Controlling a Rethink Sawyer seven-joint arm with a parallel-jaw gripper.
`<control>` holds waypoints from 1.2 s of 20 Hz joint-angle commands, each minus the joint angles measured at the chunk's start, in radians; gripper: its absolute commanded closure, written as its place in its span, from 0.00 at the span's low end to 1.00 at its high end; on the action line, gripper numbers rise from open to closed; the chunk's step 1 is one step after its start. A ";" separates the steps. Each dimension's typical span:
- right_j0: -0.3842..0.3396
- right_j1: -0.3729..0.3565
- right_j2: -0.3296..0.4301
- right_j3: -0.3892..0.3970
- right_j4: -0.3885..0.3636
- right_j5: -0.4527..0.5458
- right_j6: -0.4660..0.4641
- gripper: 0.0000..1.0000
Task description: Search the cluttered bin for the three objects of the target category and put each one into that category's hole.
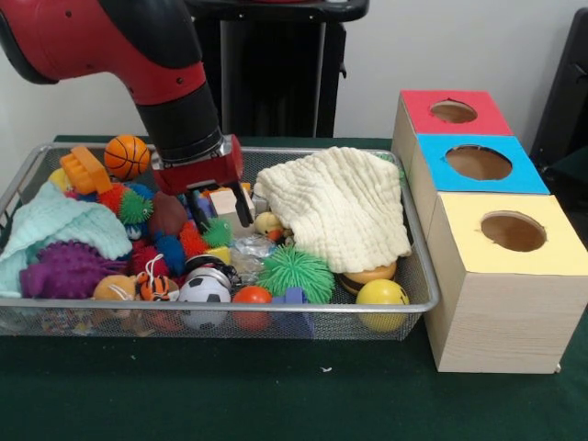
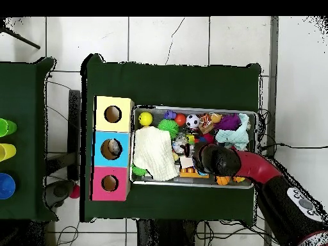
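My gripper (image 1: 220, 209) is down in the wire bin (image 1: 418, 276), open, with its black fingers (image 1: 243, 206) either side of a beige block (image 1: 223, 199); I cannot see whether they touch it. Around it lie an orange basketball (image 1: 127, 156), a soccer ball (image 1: 204, 292), a yellow ball (image 1: 381, 294), a green spiky ball (image 1: 294, 273) and a purple spiky toy (image 1: 66, 269). A cream cloth (image 1: 340, 207) covers the bin's right part. In the overhead view the gripper (image 2: 197, 157) sits mid-bin beside the cream cloth (image 2: 155, 154).
Three wooden boxes stand beside the bin, each with a round hole on top: red (image 1: 455, 112), blue (image 1: 478, 163) and yellow (image 1: 513, 231). A mint cloth (image 1: 55, 225) lies at the bin's left end. Coloured cups (image 2: 5, 150) stand on a side table.
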 commanded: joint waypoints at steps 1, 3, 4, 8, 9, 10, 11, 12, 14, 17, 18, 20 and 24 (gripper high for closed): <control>0.003 0.055 0.048 -0.047 0.042 0.102 -0.028 0.00; 0.011 0.048 0.039 -0.047 0.032 0.090 -0.027 0.00; 0.014 0.042 0.035 -0.046 0.023 0.082 -0.029 0.00; 0.025 0.020 0.022 -0.054 -0.024 0.056 -0.053 0.00; 0.026 0.017 0.022 -0.055 -0.031 0.054 -0.058 0.00; 0.031 0.009 0.018 -0.059 -0.043 0.041 -0.059 0.00; 0.033 0.005 0.015 -0.060 -0.045 0.036 -0.053 0.00; 0.034 0.004 0.015 -0.062 -0.043 0.033 -0.049 0.00; 0.038 -0.005 0.014 -0.066 -0.046 0.031 -0.046 0.00; 0.062 -0.055 -0.006 -0.075 -0.061 0.056 -0.047 0.00; 0.072 -0.080 -0.011 -0.078 -0.061 0.076 -0.048 0.00; 0.086 -0.119 -0.013 -0.082 -0.054 0.116 -0.060 0.00; 0.098 -0.156 -0.013 -0.083 -0.035 0.156 -0.066 0.00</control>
